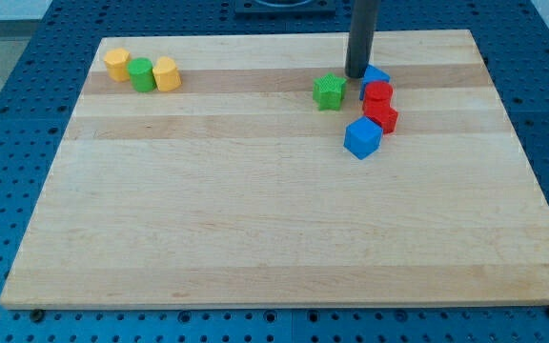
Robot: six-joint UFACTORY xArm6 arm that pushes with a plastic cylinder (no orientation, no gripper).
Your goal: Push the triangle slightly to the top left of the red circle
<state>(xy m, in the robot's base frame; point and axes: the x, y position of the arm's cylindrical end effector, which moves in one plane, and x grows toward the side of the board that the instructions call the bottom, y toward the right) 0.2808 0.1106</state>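
My tip (356, 75) rests on the board near the view's top, right of centre. It sits between a green star-like block (329, 91) to its lower left and a blue block (377, 75), probably the triangle, touching it on the right. Just below the blue block is a red block (377, 93), and below that a second red block (382, 117); I cannot tell which of them is the circle. A blue cube (361, 137) lies at the cluster's lower left.
At the board's top left, a yellow block (116, 64), a green cylinder (141, 73) and a second yellow block (166, 73) stand in a row. The wooden board's (255, 219) top edge is close behind my tip.
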